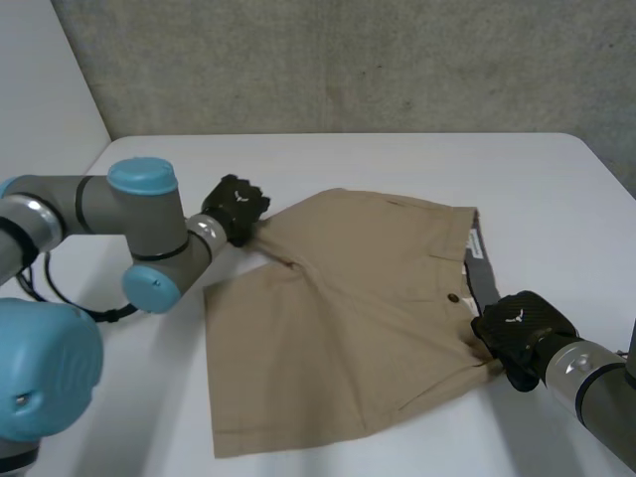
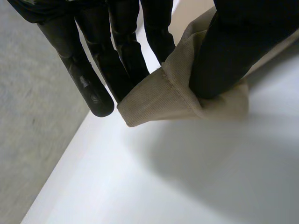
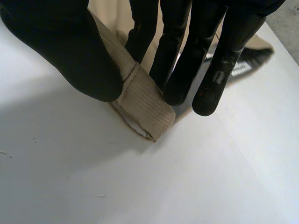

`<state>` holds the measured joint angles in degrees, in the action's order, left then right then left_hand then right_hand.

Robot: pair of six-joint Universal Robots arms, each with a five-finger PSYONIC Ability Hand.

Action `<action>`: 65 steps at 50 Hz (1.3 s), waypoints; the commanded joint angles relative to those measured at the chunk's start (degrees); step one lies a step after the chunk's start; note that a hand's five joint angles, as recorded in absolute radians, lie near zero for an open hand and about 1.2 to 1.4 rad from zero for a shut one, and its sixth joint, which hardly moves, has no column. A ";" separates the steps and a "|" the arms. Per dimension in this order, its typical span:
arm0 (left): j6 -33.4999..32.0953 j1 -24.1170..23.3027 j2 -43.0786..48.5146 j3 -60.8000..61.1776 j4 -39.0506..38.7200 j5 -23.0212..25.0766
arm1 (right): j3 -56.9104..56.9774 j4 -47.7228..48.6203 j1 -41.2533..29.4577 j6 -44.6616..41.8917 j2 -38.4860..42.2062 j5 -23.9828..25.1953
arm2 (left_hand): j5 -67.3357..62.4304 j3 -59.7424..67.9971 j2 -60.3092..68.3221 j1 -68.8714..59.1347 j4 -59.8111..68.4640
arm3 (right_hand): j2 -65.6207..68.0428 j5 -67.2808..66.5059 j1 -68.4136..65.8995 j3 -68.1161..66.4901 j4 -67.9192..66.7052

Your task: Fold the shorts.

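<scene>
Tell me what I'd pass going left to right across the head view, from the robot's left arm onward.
left arm → left hand, pinching a leg-hem corner → shorts, spread flat on the table → right hand, pinching a waistband corner

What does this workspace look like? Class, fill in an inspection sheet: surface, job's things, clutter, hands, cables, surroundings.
Surface: white table, with the cloth lying on it.
Job's things: tan shorts spread out, not yet folded, waistband toward the robot's right.
Clutter: nothing seen.
Hands: left hand pinches a leg hem corner; right hand pinches a waistband corner.
Cables: nothing seen on the shorts.
Surroundings: grey concrete wall behind the table.
</scene>
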<state>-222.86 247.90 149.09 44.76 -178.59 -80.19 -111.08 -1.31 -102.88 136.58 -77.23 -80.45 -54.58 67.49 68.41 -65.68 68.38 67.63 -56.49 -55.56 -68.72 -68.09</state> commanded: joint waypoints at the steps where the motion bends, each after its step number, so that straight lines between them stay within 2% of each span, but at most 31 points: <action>1: -1.45 -1.54 -11.79 17.54 -0.53 -2.69 | -0.01 -0.09 -0.39 0.26 -0.02 -0.14 | -15.42 12.51 11.59 -14.32 11.62 | 12.37 -13.51 -24.44 -11.28 -11.91; 5: 3.46 -4.00 -16.63 25.10 -3.94 -2.77 | -0.10 -0.09 -0.65 0.26 -0.11 -0.23 | -15.42 12.51 11.59 -14.32 11.62 | 12.37 -13.51 -24.44 -11.28 -11.91; 10: 5.15 -5.76 -20.76 28.37 -8.43 -2.69 | -0.01 0.00 -0.65 0.26 -0.20 -0.23 | -15.42 12.51 11.59 -14.32 11.62 | 12.37 -13.51 -24.44 -11.28 -11.91; 14: 5.41 -5.33 -22.79 27.49 -12.21 -2.86 | 0.52 -0.09 -0.65 0.26 -1.51 -0.32 | -15.42 12.51 11.59 -14.32 11.62 | 12.37 -13.51 -24.44 -11.28 -11.91; 18: 5.41 -5.06 -23.93 25.91 -12.83 -2.86 | 2.18 -0.09 -1.71 0.70 -6.78 -0.14 | -15.42 12.51 11.59 -14.32 11.62 | 12.37 -13.51 -24.44 -11.28 -11.91; 22: 6.38 -5.15 -28.76 24.33 -13.45 -2.34 | 6.05 -0.18 -2.50 3.68 -12.06 -0.06 | -15.42 12.51 11.59 -14.32 11.62 | 12.37 -13.51 -24.44 -11.28 -11.91; 26: 11.73 -4.71 -30.71 20.29 -15.38 -2.16 | 12.27 -0.70 -3.72 9.47 -16.63 0.03 | -15.42 12.51 11.59 -14.32 11.62 | 12.37 -13.51 -24.44 -11.28 -11.91; 29: 16.04 -4.45 -25.63 15.37 -15.82 -1.72 | 14.57 -0.88 -4.95 12.03 -16.81 -0.06 | -15.42 12.51 11.59 -14.32 11.62 | 12.37 -13.51 -24.44 -11.28 -11.91; 33: 16.14 -2.69 -14.99 7.73 -15.73 -1.72 | 17.21 -0.44 -8.20 15.46 -13.40 -0.06 | -15.42 12.51 11.59 -14.32 11.62 | 12.37 -13.51 -24.44 -11.28 -11.91; 37: 13.33 -1.37 -5.93 0.69 -16.08 -2.68 | 21.08 -0.27 -13.65 17.75 -5.40 -1.20 | -15.42 12.51 11.59 -14.32 11.62 | 12.37 -13.51 -24.44 -11.28 -11.91; 38: 12.19 -1.11 -4.79 -0.10 -16.08 -3.04 | 22.74 -0.35 -15.66 19.06 -2.51 -2.16 | -10.95 8.03 7.12 -9.84 7.14 | 12.37 -13.51 -24.44 -11.28 -11.91; 39: 9.75 -1.19 -3.38 -0.46 -16.00 -3.39 | 23.45 -0.35 -16.38 19.77 -1.27 -2.77 | 11.24 -14.16 -15.07 12.35 -15.05 | 12.37 -13.51 -24.44 -11.28 -11.91; 40: 8.85 -1.19 -3.11 0.06 -15.82 -3.30 | 24.15 -0.35 -16.91 20.64 -0.12 -3.48 | 25.95 -28.87 -29.78 27.06 -29.76 | 12.37 -13.51 -24.44 -11.28 -11.91; 42: 7.44 -1.72 -3.19 2.08 -15.47 -3.13 | 26.34 -0.35 -17.87 23.36 3.21 -5.23 | 48.04 -50.95 -51.87 49.14 -51.84 | 12.37 -13.51 -24.44 -11.28 -11.91; 43: 7.09 -2.07 -3.89 5.22 -15.64 -2.69 | 27.23 -0.35 -18.05 24.33 4.36 -5.68 | 54.58 -57.49 -58.41 55.68 -58.38 | 12.37 -13.51 -24.44 -11.28 -11.91; 45: 7.17 -2.69 -6.43 8.75 -15.82 -2.60 | 28.90 -0.35 -18.23 25.74 7.17 -6.38 | 54.58 -57.49 -58.41 55.68 -58.38 | 12.37 -13.51 -24.44 -11.28 -11.91; 46: 7.17 -3.73 -13.06 14.25 -15.82 -3.03 | 30.91 -0.35 -18.23 26.88 9.97 -7.17 | 54.37 -57.29 -58.20 55.47 -58.17 | 12.37 -13.51 -24.44 -11.28 -11.91; 50: 7.96 -4.35 -21.54 22.46 -15.56 -3.83 | 37.60 -0.71 -18.32 29.00 15.61 -8.31 | 53.02 -55.93 -56.85 54.12 -56.82 | 12.37 -13.51 -24.44 -11.28 -11.91; 53: 10.59 -4.45 -28.05 28.79 -15.21 -5.23 | 45.40 -0.71 -18.49 29.53 20.26 -11.91 | 52.01 -54.93 -55.84 53.12 -55.82 | 12.37 -13.51 -24.44 -11.28 -11.91; 56: 18.73 -4.45 -37.79 36.86 -13.81 -9.26 | 51.82 -0.62 -18.50 29.53 23.78 -15.42 | 51.34 -54.25 -55.17 52.44 -55.14 | 12.37 -13.51 -24.44 -11.28 -11.91; 59: 26.47 -4.45 -42.90 42.32 -12.14 -12.43 | 55.27 -0.27 -18.41 29.35 25.81 -17.10 | 48.49 -51.41 -52.32 49.60 -52.30 | 12.37 -13.51 -24.44 -11.28 -11.91; 65: 37.83 -6.72 -47.93 51.65 -6.78 -13.67 | 56.51 1.84 -18.41 29.00 27.31 -20.62 | 42.43 -45.35 -46.26 43.54 -46.24 | 12.37 -13.51 -24.44 -11.28 -11.91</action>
<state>-196.67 243.14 106.35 87.63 -190.31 -91.94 -56.19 -1.45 -121.30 166.05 -51.35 -97.66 -5.46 15.25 15.46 -15.47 15.28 67.66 -56.49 -55.54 -68.80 -68.40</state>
